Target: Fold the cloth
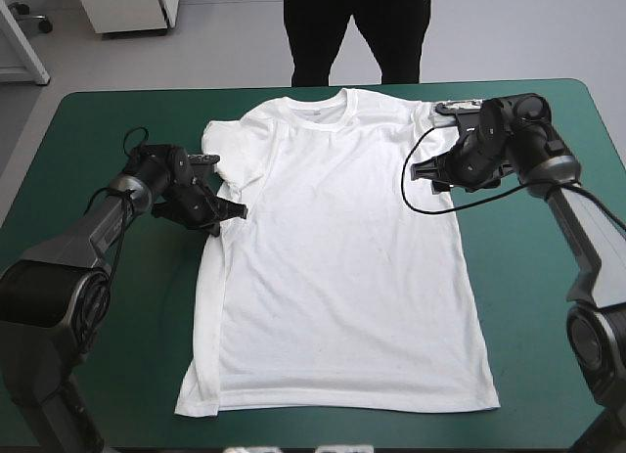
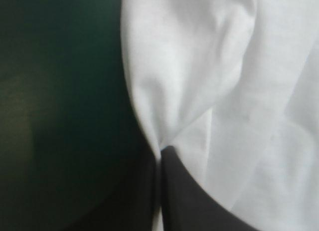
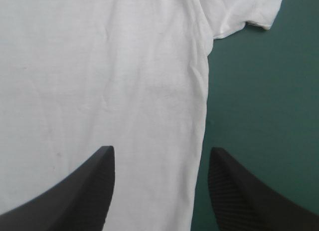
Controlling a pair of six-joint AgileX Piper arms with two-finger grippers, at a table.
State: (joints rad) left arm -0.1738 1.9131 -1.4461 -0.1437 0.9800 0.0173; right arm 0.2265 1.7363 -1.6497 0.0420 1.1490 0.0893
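The white T-shirt (image 1: 333, 248) lies spread flat in the middle of the table, collar toward the far edge. My left gripper (image 1: 230, 213) sits low at the shirt's left side just below the sleeve. In the left wrist view this left gripper (image 2: 162, 153) is shut on a pinched fold of the T-shirt (image 2: 209, 66). My right gripper (image 1: 425, 174) hovers at the shirt's right side under its sleeve. Seen from the right wrist, the right gripper (image 3: 160, 158) is open, and the side edge of the T-shirt (image 3: 99, 66) runs between its fingers, with the sleeve (image 3: 244, 11) ahead.
The teal-green cover (image 1: 548, 306) shows on both sides of the shirt and along the near edge. The shirt's hem lies close to the table's near edge.
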